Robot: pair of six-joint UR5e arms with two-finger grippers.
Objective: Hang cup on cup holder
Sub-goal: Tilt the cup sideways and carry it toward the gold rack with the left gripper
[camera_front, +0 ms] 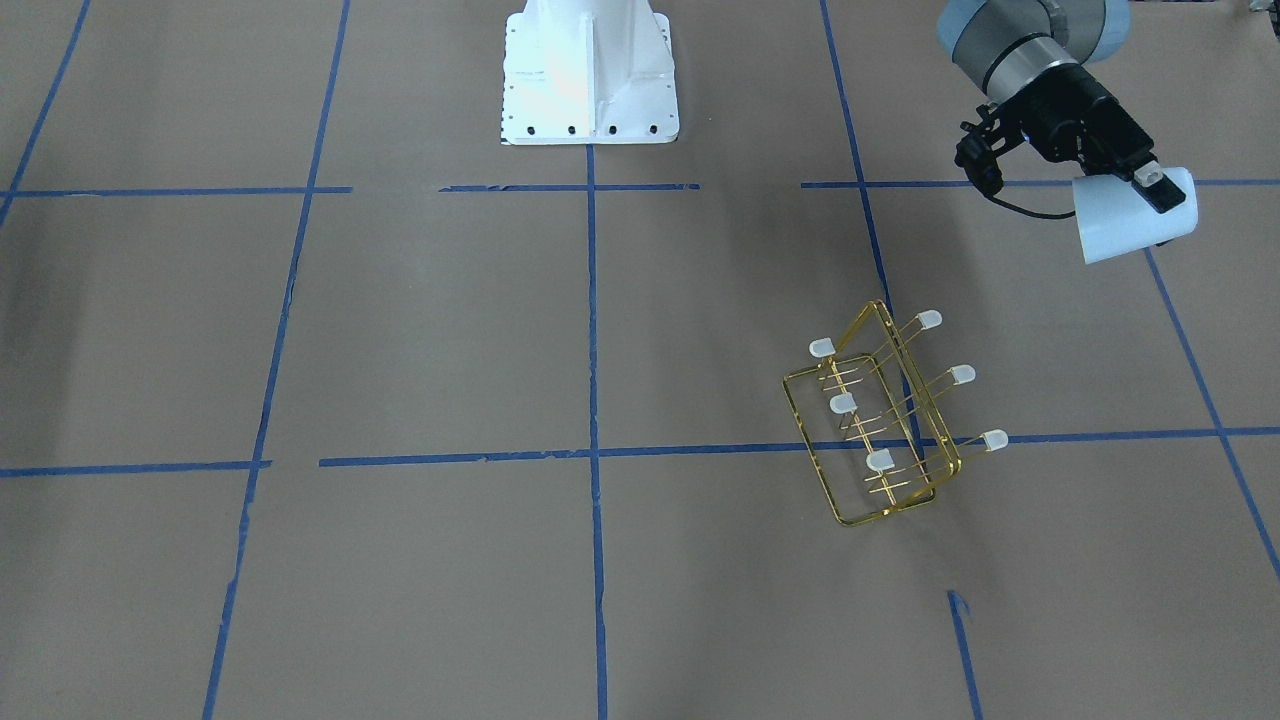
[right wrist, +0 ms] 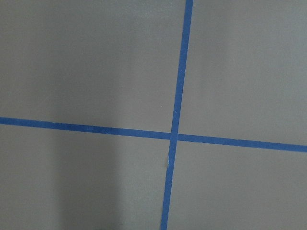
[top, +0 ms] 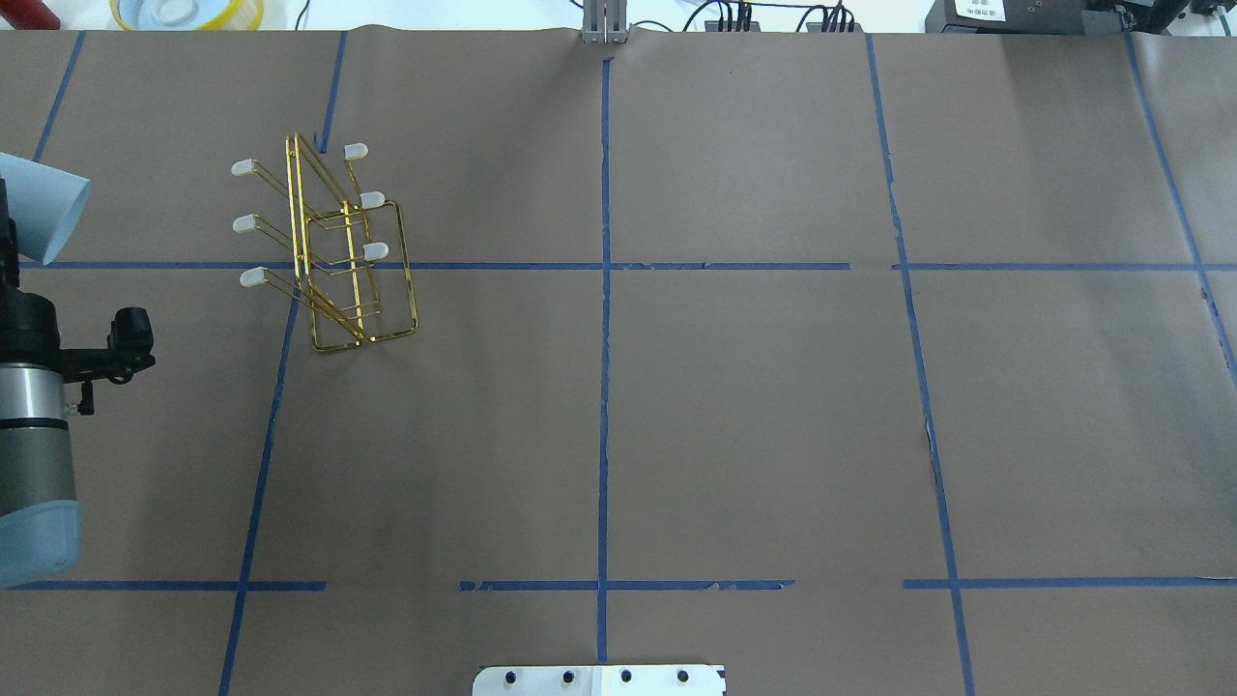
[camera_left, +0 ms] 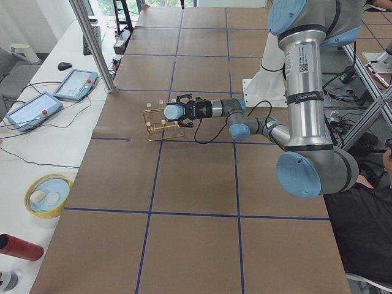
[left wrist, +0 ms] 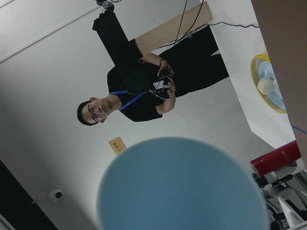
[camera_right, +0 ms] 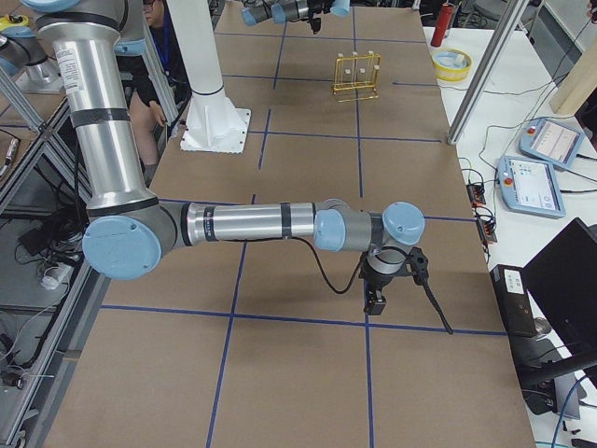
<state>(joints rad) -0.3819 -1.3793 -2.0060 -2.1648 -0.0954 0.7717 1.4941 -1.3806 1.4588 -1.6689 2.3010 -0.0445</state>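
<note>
The left gripper (camera_front: 1152, 195) is clamped around the cup (camera_front: 1120, 225) up in the upper right corner of the front-facing view. One black finger lies across the cup's outer wall and the other is hidden behind it. The cup is off the table (camera_front: 400, 330), tipped over onto its side in the air. In the left wrist view one round pale-blue end of it fills the bottom of the frame.

Below and to the left of it in the front-facing view, clearly apart, the cup holder (camera_front: 880, 420) stands on the brown table. Its gold frame sits on a blue tape line (camera_front: 592, 330), and all six white-capped prongs are bare. The white robot base (camera_front: 590, 70) sits at top centre.

The right gripper (camera_right: 375, 299) hangs low over the table in the right-side view. From there I can't tell whether its fingers are parted or closed.
</note>
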